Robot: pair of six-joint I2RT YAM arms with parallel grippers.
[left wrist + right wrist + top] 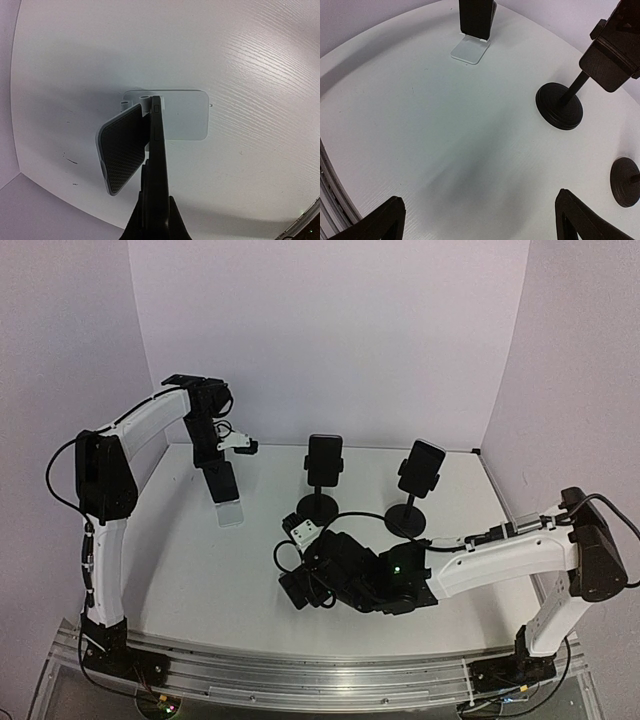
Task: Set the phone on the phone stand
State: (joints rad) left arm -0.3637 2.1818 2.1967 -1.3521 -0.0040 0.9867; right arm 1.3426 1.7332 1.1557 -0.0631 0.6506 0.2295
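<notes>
Left tool (156, 222) is clamping shut on the phone (159, 145), gripping its upper end with the phone edge-on between the fingers. The phone's long axis is running straight out from the tool, steeply down toward the white phone stand (187, 120). Its far end is sitting at or just above the stand's front lip; whether it is touching cannot be told from here. The stand's textured backrest (125, 150) is angling away to one side of the phone, so the phone's face is not lying flat against it; a wedge of gap is showing between the two. The coming move is likely turning on that gap: tipping the phone back onto the pad with its lower edge behind the lip, then letting go. Releasing now is risking a tip or slide off the base. The stand is sitting at the far left of the desk (200, 580), right under the left arm, so the left arm is clearly the nearer one. Right tool (480, 200) is hanging low over mid-desk with jaws wide apart, holding nothing, well apart from the white stand. Two black stands (320, 505) (408, 515) are standing at the back, each carrying a dark phone.
</notes>
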